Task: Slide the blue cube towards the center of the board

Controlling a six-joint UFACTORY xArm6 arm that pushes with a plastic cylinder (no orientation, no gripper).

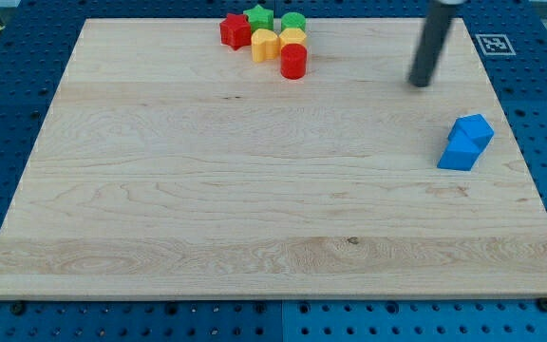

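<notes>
Two blue blocks touch each other near the view's right edge of the wooden board [160,190]: a blue cube [476,128] at the upper right and a second blue block [459,152] just below and left of it. My tip [419,84] is the lower end of a dark rod coming down from the view's top right. It stands above and to the left of the blue blocks, apart from them, with a clear gap between.
A cluster of blocks sits at the view's top centre: a red star [235,30], a green star [258,16], a green block [293,21], two yellow blocks [265,44] [293,37] and a red cylinder [293,61]. A marker tag [492,44] lies off the board's top right corner.
</notes>
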